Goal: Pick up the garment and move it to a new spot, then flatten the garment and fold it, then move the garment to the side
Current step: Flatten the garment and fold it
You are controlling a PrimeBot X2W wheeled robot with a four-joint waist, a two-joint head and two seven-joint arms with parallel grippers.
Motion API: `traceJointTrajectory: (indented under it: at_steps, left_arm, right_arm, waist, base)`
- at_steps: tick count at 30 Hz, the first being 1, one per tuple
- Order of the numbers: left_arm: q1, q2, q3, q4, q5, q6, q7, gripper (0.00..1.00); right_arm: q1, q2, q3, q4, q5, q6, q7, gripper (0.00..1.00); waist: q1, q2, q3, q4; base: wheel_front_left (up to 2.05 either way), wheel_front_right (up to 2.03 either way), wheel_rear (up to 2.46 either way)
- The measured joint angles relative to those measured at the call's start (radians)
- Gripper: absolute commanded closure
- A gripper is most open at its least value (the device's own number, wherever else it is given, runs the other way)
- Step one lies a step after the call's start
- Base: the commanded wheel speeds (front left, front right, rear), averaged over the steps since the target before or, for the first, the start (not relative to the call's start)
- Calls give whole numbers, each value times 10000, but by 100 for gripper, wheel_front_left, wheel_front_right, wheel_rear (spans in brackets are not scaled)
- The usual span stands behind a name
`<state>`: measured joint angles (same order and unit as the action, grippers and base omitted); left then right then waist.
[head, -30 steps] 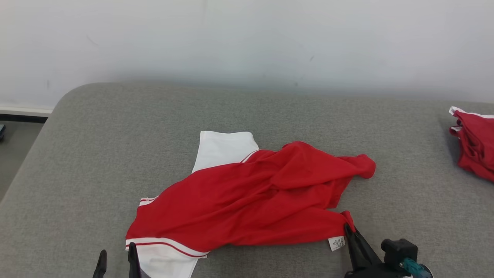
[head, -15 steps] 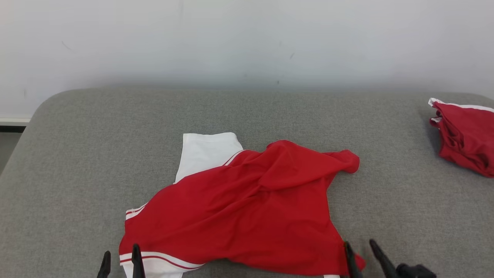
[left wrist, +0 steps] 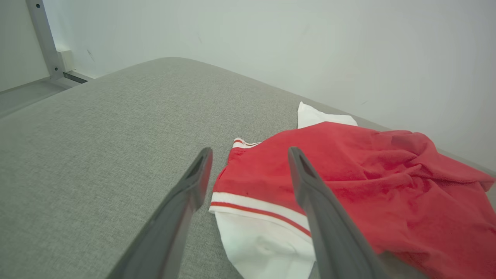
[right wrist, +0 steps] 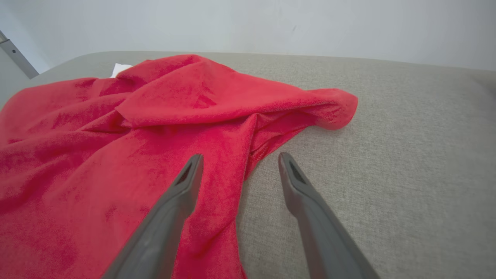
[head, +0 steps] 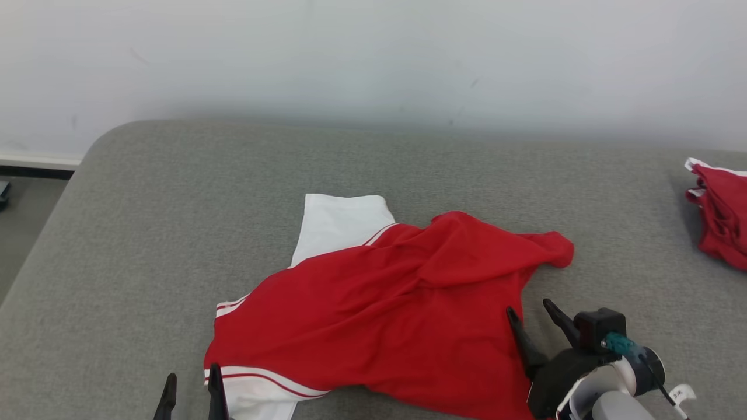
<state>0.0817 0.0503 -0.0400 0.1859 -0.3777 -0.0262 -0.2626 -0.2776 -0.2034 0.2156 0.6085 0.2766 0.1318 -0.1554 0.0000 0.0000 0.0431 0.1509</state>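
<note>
Nearest on the left, the left gripper [head: 192,373] hovers with its fingers spread apart, nothing between them, over the striped white sleeve [head: 257,399]. On the near right, the right gripper [head: 529,306] also has its fingers apart and empty, straddling the right edge of the garment [head: 379,303]. This red garment lies crumpled in the middle of the grey upholstered surface [head: 175,204]. A second red garment [head: 721,213] sits far right, well apart.
</note>
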Motion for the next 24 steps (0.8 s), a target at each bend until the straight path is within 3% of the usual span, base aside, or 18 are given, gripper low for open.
traceJointTrajectory:
  at_steps: [9, 10, 11, 23, 24]
  left_arm:
    - [-62, 2, -228, 6, -104, 12, 0, 0]
    - [-72, 2, -242, 2, -115, 15, 0, 0]
    - [-83, 0, -263, 0, -130, 35, 0, 0]
    - [-453, 0, -416, -17, -257, 117, 0, 0]
    - [-453, 2, -453, -8, -280, 119, 0, 0]
  right_arm:
    - [-1644, -65, 694, 2809, 349, 0, 493, 0]
    - [-1778, -35, 757, 2999, 439, 0, 447, 42]
    - [-1962, -17, 855, 3208, 508, 0, 430, 100]
    - [-4506, -577, 522, 4746, 437, 0, -865, 100]
    - [-4567, -531, 571, 5010, 357, 0, -859, 86]
  waist:
    - [0, 0, 216, 587]
    - [0, 0, 251, 625]
    - [0, 0, 291, 659]
    - [1, 0, 684, 845]
    - [1, 0, 678, 848]
  base:
    - [0, 0, 0]
    - [0, 0, 0]
    - [0, 0, 0]
    - [0, 0, 0]
    - [0, 0, 0]
